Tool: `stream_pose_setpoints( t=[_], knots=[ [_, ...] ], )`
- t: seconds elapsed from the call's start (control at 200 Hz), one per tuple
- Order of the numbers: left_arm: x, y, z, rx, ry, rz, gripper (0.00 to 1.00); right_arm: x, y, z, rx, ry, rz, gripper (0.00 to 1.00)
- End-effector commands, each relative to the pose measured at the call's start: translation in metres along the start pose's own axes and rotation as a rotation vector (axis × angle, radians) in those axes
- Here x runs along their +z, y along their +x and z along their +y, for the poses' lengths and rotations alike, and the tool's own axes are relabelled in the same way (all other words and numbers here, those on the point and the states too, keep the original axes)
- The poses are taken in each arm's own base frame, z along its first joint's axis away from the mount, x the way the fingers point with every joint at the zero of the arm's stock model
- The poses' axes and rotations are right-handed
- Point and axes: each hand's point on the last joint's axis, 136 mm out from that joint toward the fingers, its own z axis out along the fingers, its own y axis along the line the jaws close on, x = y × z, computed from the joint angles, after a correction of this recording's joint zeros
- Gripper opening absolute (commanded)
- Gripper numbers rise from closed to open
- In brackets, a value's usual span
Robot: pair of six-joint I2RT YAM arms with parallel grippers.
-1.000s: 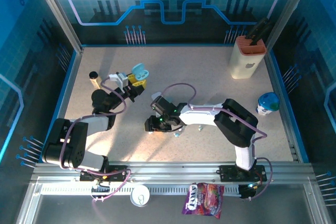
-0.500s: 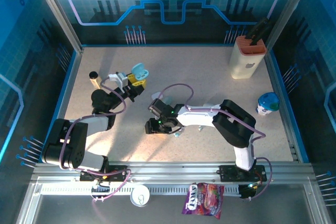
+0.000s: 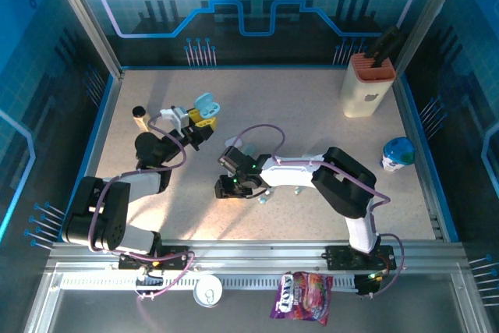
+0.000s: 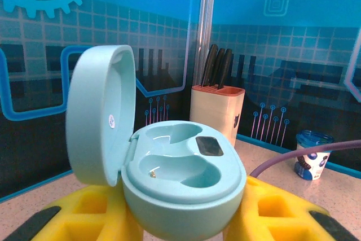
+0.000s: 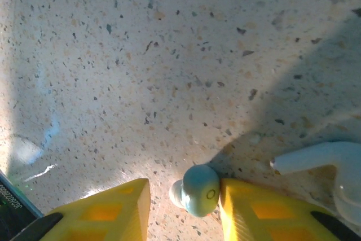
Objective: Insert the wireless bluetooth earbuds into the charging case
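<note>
Currently: left claw (image 3: 203,120) is clamped on the charging case (image 4: 183,187), which sits pinched between its two yellow fingers (image 4: 93,218).
- Case is pale teal, with its lid (image 4: 101,122) hinged open and standing upright on the left in the left wrist view.
- Both moulded wells in the case are bare; a small dark patch lies between them.
- In the top view the case is at the left-centre of the worktop (image 3: 312,107), toward the back.

Right claw (image 5: 186,207) points down at the worktop near its centre, jaws narrowed but not closed.
- One teal-and-white earbud (image 5: 196,190) lies on the surface between the fingertips.
- One finger is against it; a slim gap remains on the other side. Not gripped as far as can be seen.
- A second earbud (image 5: 316,159), white with its stem toward the first, lies just beside the claw, partly cut off by the frame edge.

Other items:
- Knife block (image 3: 368,83) at the back right.
- Blue-lidded tub (image 3: 398,154) by the right edge.
- Snack packet (image 3: 302,295) on the front rail.
</note>
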Motion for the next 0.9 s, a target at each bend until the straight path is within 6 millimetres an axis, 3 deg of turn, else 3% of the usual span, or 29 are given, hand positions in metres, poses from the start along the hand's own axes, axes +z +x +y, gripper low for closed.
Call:
stream_pose_setpoints(
  t=[0.0, 0.24, 0.61, 0.895],
  knots=[
    [0.001, -0.022, -0.003, 0.053, 0.025, -0.051, 0.24, 0.006, 0.001, 0.004, 0.002, -0.014, 0.008, 0.31],
    [0.0, -0.023, -0.004, 0.056, 0.026, -0.053, 0.24, 0.011, 0.002, -0.002, 0.032, -0.017, 0.016, 0.26],
    [-0.001, -0.025, -0.006, 0.055, 0.029, -0.056, 0.24, 0.02, -0.001, -0.012, 0.068, -0.015, 0.015, 0.27],
    [-0.002, -0.025, -0.007, 0.057, 0.03, -0.057, 0.24, 0.013, -0.005, -0.013, 0.053, 0.003, -0.022, 0.21]
  ],
)
